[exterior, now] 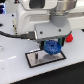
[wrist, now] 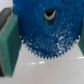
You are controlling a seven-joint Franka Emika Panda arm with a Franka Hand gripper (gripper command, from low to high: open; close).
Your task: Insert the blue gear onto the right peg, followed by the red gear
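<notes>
The blue gear point(exterior: 51, 48) is wide, flat and toothed. It hangs in my gripper point(exterior: 51, 45), just above the grey black-edged plate point(exterior: 36, 59). In the wrist view the blue gear point(wrist: 42, 30) fills most of the picture, with its centre hole near the upper middle. The gripper point(wrist: 45, 46) is shut on the gear's rim, and a green finger pad point(wrist: 9, 45) presses each side. The red gear point(exterior: 69, 37) lies on the table at the exterior view's right, partly behind the arm. The right peg is hidden under the blue gear.
The white arm body point(exterior: 35, 17) covers the upper part of the exterior view, and a black cable point(exterior: 10, 35) runs in from the exterior view's left. The white table point(exterior: 15, 70) surrounds the plate.
</notes>
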